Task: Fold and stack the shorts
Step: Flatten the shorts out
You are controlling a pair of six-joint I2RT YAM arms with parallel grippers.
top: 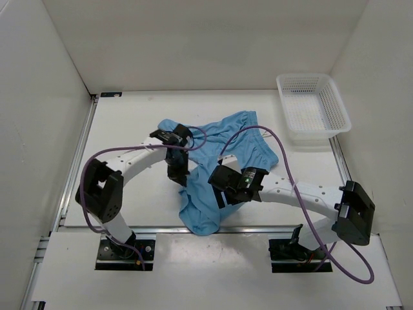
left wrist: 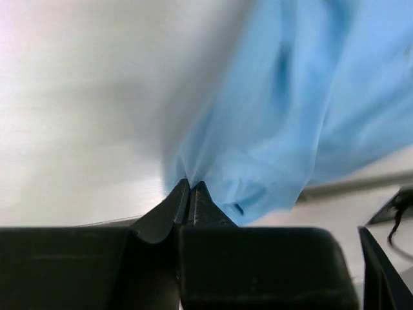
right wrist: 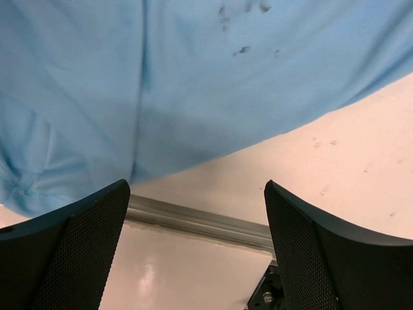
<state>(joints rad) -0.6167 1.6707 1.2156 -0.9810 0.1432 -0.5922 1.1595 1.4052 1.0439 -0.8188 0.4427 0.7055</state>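
The light sky-blue shorts (top: 237, 137) lie rumpled across the middle of the table, with one part reaching down to the front edge (top: 200, 213). My left gripper (top: 181, 178) is shut on a pinch of the shorts' fabric; in the left wrist view its closed tips (left wrist: 190, 185) hold the cloth (left wrist: 290, 97), which drapes away from them. My right gripper (top: 218, 190) is open and empty just above the shorts' lower part. In the right wrist view the gripper (right wrist: 193, 197) is spread wide with the shorts (right wrist: 193, 84) ahead of it. The drawstring is visible at the shorts' right edge.
A white plastic mesh basket (top: 313, 106) stands at the back right. A metal rail (right wrist: 200, 223) runs along the table's front edge, below the right gripper. White walls enclose the table on three sides. Purple cables loop over both arms.
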